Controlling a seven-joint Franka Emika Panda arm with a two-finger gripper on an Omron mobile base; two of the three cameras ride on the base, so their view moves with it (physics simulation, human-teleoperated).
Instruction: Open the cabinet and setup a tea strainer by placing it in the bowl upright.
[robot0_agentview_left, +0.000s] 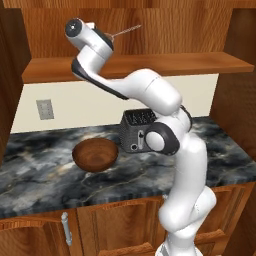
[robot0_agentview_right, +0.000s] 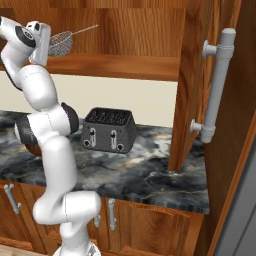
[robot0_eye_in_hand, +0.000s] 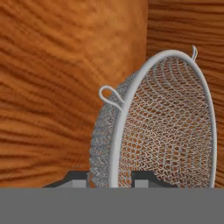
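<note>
Gripping tea strainer (robot0_eye_in_hand: 162, 131) rim, tool (robot0_eye_in_hand: 111, 181) fingertips mostly cut off

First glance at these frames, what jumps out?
The white arm reaching high into the open cabinet, its claw closed on the rim of the tea strainer just above the wooden shelf. In the hand view the mesh basket stands on edge, close against the wood. Below, on the dark marble counter, the wooden bowl sits left of the grey toaster.
</note>
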